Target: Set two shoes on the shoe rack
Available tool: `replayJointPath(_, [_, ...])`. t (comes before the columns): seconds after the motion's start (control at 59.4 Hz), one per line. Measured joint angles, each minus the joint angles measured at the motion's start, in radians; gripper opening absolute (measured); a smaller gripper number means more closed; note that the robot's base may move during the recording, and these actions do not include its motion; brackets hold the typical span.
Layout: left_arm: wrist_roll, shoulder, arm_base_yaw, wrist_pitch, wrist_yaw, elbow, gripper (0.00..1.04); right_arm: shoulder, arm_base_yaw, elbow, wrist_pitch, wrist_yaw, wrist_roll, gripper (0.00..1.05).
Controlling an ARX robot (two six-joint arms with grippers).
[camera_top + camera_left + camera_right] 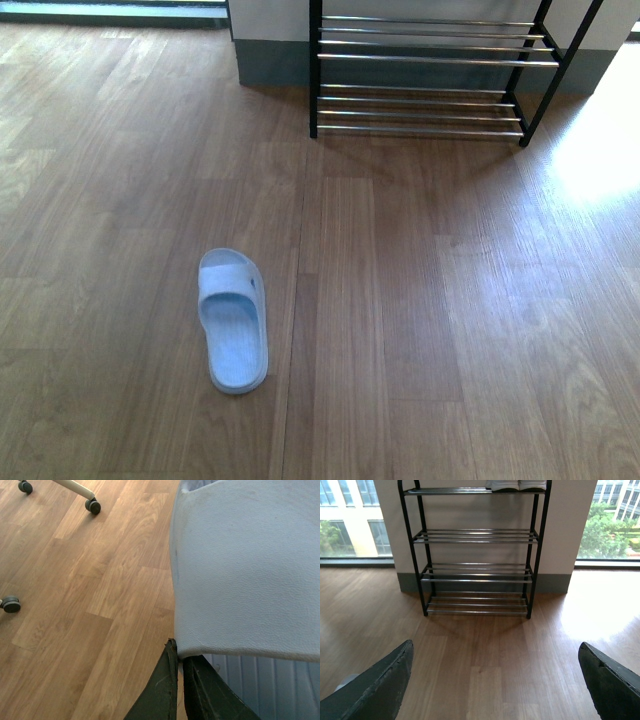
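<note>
Left jaws seemingly grip slide (pixel 245 570) rim; right jaws spread.

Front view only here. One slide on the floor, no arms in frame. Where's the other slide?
Observer: The left gripper has it. In the left wrist view, its fingers are shut on the edge of the second slide.
Operator: Right arm?
Observer: The right gripper is open and holds nothing. It faces the shoe rack.
Operator: My view cuts off the top of the rack. Anything up there?
Observer: Yes, shoes sit on the top tier. Only their white soles show.
</note>
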Motion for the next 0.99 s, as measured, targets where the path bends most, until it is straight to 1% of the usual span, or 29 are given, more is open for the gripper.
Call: replayJointPath(0.994, [0.002,-0.001,0.0,0.0,0.0,-0.002,0.01,-0.001,-0.001,0.0,0.0,-0.004,0.0,0.96])
